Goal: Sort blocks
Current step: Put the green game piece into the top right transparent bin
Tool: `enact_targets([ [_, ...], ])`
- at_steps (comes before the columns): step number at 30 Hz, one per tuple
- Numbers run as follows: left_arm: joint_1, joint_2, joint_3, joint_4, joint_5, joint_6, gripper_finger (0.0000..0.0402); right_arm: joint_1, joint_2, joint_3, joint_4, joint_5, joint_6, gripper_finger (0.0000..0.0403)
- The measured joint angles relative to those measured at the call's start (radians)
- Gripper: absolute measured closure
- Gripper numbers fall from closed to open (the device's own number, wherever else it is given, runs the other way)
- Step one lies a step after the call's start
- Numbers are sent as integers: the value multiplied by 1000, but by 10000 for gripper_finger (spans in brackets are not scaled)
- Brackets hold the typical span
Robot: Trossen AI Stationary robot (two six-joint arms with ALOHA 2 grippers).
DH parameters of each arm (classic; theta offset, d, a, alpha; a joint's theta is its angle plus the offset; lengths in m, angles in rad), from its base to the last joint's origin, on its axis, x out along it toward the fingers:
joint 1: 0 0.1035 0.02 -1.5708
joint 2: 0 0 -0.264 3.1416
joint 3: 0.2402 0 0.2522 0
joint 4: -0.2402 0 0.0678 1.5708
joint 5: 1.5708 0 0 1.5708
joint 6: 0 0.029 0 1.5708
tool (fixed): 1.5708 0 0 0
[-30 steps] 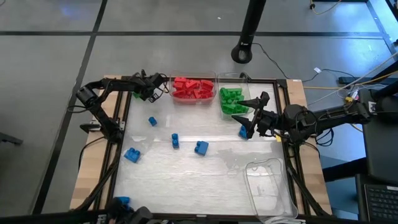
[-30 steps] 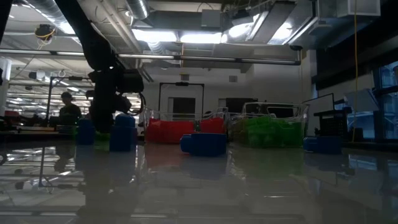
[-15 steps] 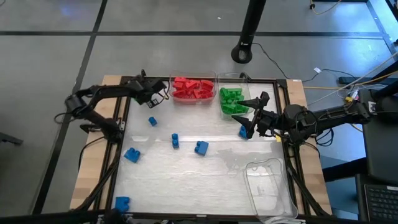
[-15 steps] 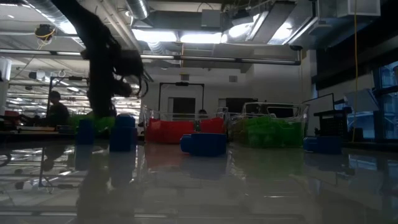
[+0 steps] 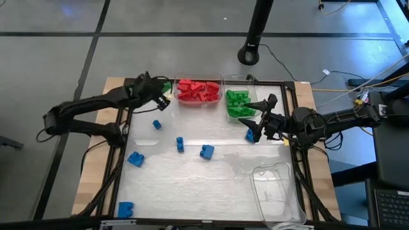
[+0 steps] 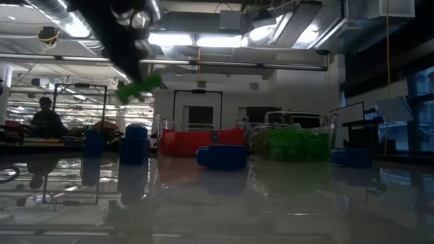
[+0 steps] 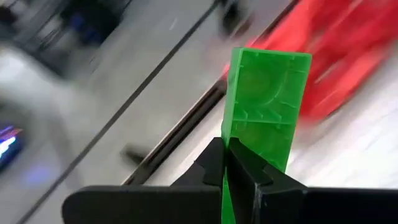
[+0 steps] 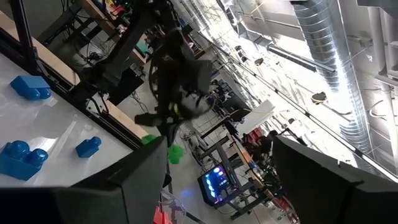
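Premises: an industrial lab or workshop hall. Evidence: exposed ceiling ducts and strip lights, concrete floor with trailing cables, equipment racks, and a person seated at a distant workbench.

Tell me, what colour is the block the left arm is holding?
Green. The block shows best in the left wrist view, pinched in the left gripper.

Two dark arms, matte black links and rounded joints — the left arm slim, thin black cables looping near the surface's edge; the right arm bulkier, ending in tapered black fingers.
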Motion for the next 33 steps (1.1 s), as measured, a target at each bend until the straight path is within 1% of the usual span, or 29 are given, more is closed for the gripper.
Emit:
enact_targets([
  [5,-84,-20,9,222,138,-7,401,0,0,0,13,0,0,114],
  [8,-122,17,9,350,186,1,401,0,0,0,14,0,0,114],
  [12,-154,100,10,521,264,9,401,0,0,0,15,0,0,114],
  [14,-164,159,30,574,290,9,401,0,0,0,15,0,0,114],
  [17,-181,265,92,610,310,13,401,0,0,0,15,0,-14,114],
  [24,-226,540,339,624,317,84,401,0,0,0,15,0,-22,114],
  [27,-237,652,441,641,352,107,401,0,0,0,13,0,-22,114],
  [30,-239,752,508,723,368,110,401,0,0,0,8,0,-22,114],
  [33,-232,831,543,823,368,113,396,0,0,0,4,0,-22,114],
])
